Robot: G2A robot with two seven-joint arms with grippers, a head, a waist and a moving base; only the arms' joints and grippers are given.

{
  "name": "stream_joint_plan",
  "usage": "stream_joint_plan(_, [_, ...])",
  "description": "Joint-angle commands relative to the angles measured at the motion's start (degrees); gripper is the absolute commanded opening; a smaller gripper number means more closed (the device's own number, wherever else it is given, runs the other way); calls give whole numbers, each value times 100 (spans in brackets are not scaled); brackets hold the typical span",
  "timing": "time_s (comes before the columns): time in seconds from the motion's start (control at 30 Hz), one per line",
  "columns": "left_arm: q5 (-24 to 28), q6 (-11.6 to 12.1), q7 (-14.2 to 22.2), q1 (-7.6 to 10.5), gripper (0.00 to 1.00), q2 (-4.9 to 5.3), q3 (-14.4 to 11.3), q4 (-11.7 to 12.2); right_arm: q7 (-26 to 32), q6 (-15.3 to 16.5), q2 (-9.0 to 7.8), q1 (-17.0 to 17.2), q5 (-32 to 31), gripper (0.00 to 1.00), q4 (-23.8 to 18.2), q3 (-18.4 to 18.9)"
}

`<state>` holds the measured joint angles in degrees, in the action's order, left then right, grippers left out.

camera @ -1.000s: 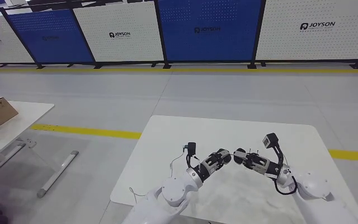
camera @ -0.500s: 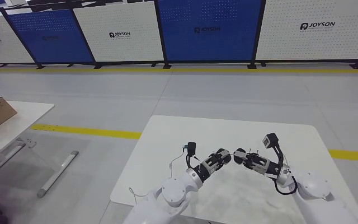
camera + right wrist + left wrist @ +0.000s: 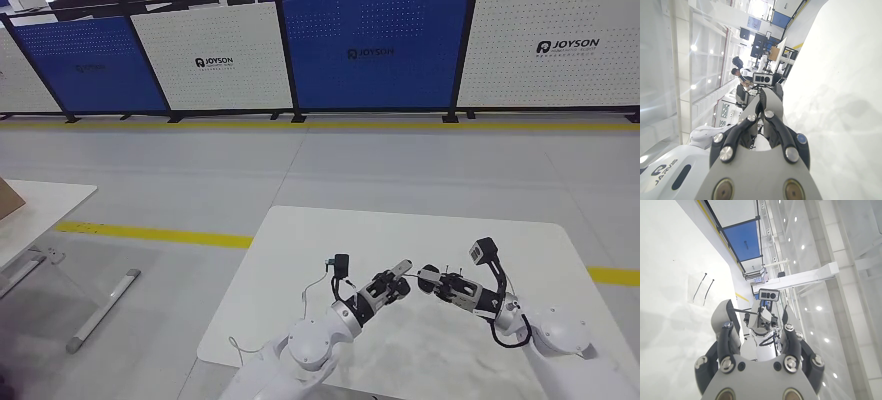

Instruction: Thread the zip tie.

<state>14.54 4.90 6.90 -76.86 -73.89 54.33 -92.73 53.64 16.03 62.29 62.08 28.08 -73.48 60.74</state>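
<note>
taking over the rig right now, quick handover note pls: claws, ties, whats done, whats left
Left claw: open, holding nothing.
Right claw: shut on the zip tie. The tie runs straight from it to one finger of the left claw, above the table.
Two spare ties lie side by side on the table.
Done: one tie is up off the table, in the right claw.
Left: no loop is visible, so the threading looks not yet done. Which end the right claw holds is too small to tell.
</note>
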Motion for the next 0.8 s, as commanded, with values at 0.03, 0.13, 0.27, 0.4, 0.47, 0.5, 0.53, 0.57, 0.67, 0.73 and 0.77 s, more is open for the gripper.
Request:
stream_joint_plan(0.03, [-2,9,12,-12,0,-1,9,-4,0,0,0,0,0,0,0,0])
stream_joint_plan(0.13, [-2,20,29,-24,0,-2,20,-10,0,0,0,0,0,0,0,0])
stream_joint_plan(0.27, [-29,24,55,-31,0,-2,25,0,0,0,0,0,0,0,0,0])
stream_joint_plan(0.4, [-99,45,62,-40,0,-4,14,8,0,0,0,0,0,0,0,0])
stream_joint_plan(0.47, [-116,47,64,-42,0,-5,15,8,0,0,0,0,0,0,0,0])
stream_joint_plan(0.5, [-124,47,64,-43,0,-6,15,7,0,0,0,0,0,0,0,0])
stream_joint_plan(0.53, [-136,44,62,-43,0,-7,16,7,0,0,0,0,0,0,0,0])
stream_joint_plan(0.57, [-144,40,62,-45,0,-7,15,6,0,0,0,0,0,0,0,0])
stream_joint_plan(0.67, [-179,29,53,-51,0,-11,3,-7,-100,-41,4,63,-11,31,-87,4])
stream_joint_plan(0.73, [-195,17,46,-59,0,-12,-3,-31,-87,-57,-4,99,-13,100,-144,47])
stream_joint_plan(0.77, [-201,-7,37,-70,0,-13,-1,-54,-63,-70,-12,128,-4,100,-177,94])
